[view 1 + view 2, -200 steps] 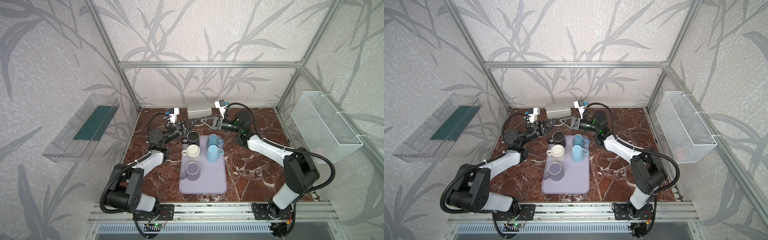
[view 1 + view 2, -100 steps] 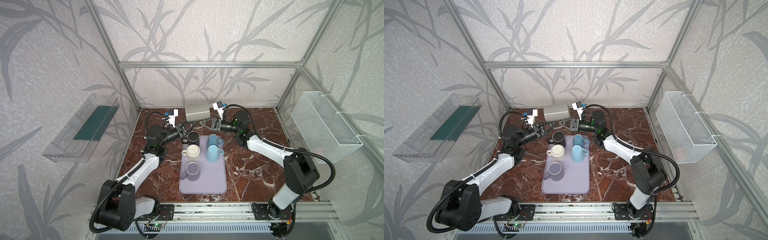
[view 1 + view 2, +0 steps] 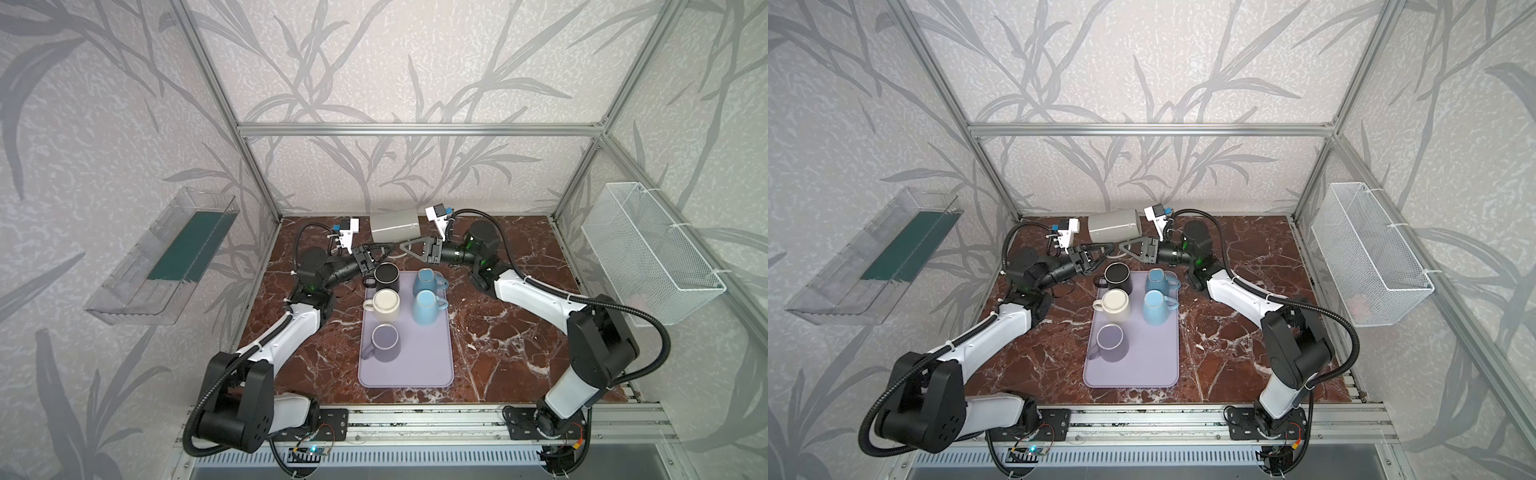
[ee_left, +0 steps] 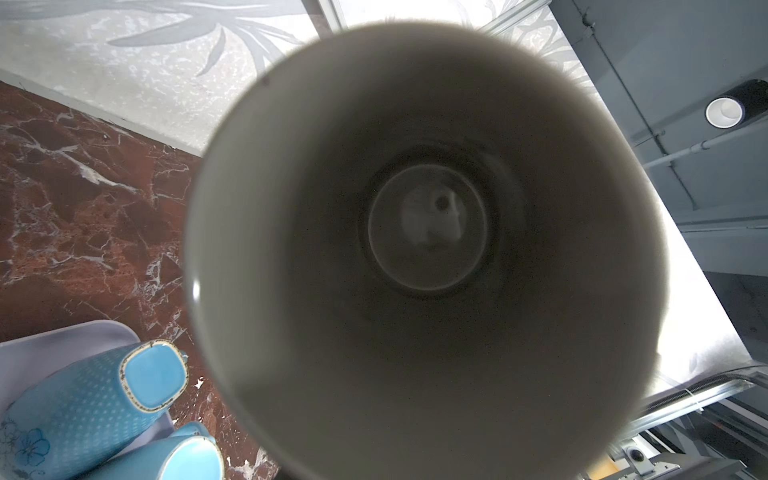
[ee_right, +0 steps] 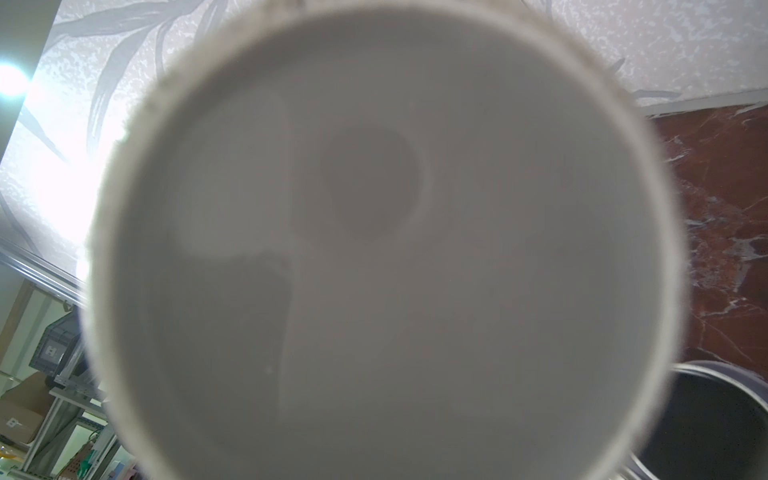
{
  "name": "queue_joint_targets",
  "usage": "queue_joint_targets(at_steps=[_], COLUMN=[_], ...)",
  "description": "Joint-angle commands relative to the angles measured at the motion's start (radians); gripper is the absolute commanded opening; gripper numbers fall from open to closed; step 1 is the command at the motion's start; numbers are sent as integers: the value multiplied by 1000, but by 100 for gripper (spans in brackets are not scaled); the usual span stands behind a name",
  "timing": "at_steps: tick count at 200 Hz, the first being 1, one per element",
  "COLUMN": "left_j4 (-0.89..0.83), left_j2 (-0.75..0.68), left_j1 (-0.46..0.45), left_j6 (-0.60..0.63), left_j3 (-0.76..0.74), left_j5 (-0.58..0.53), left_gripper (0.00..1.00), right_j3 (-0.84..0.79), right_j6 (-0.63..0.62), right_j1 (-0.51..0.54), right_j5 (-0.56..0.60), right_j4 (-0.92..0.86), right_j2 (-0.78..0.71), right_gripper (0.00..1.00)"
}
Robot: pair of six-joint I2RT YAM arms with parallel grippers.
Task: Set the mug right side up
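– Red marble with white veins makes the table (image 3: 498, 332), and walls with a leaf pattern stand around it. What is on it?
– One lilac tray (image 3: 415, 365) in the middle, with five mugs. A black mug (image 3: 387, 276), a cream mug (image 3: 385, 303) and a purple mug (image 3: 384, 340) stand in one column, and two blue mugs (image 3: 428, 280) stand beside them.
– And the grey mug (image 3: 395, 224)?
– It is in the air over the back of the table, behind the tray, and it lies on its side. In both top views it is just above the tips of the two grippers, which point at each other.
– Which way does its mouth look?
– Toward the left arm. The left wrist view looks straight into it, down to the bottom. The right wrist view is filled by its flat base.
– How are the jaws?
– The right gripper (image 3: 409, 248) has its jaws nearly closed and holds the grey mug from below. The exact place of the grip is hidden. The left gripper (image 3: 380, 250) has its jaws partly open; I cannot tell whether they touch the mug.
– Anything on the walls?
– A clear bin (image 3: 166, 253) on the left, a wire basket (image 3: 648, 249) on the right.
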Motion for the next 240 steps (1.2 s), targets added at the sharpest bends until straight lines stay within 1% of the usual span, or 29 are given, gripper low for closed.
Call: queue_joint_targets(at_steps=[1, 44, 70, 96, 125, 155, 198, 224, 227, 240], left_j4=[91, 83, 80, 66, 89, 101, 113, 83, 80, 77], left_j2=[-17, -5, 2, 11, 21, 30, 35, 36, 37, 36], left_j1=[8, 9, 9, 10, 10, 10, 9, 10, 10, 10], left_j6=[-32, -33, -31, -25, -38, -44, -46, -30, -27, -26], left_j3=[33, 45, 53, 63, 63, 57, 54, 54, 55, 55], left_j5=[33, 41, 49, 52, 52, 50, 52, 54, 54, 53], left_gripper=[34, 25, 22, 22, 25, 32, 33, 33, 32, 32], right_j3=[17, 21, 24, 35, 34, 35, 39, 46, 46, 48], right_j6=[-39, -21, -17, -15, -2, 57, 86, 97, 100, 113], right_j1=[-4, -3, -1, 7, 10, 10, 10, 8, 8, 7], right_j5=[-10, -28, -34, -47, -48, -48, -40, -44, -43, -47], right_j4=[60, 81, 81, 78, 96, 174, 212, 224, 225, 241], right_j2=[-43, -30, -26, -15, -6, 12, 19, 19, 42, 51], right_gripper=[0, 0, 0, 0, 0, 0, 0, 0, 0, 0])
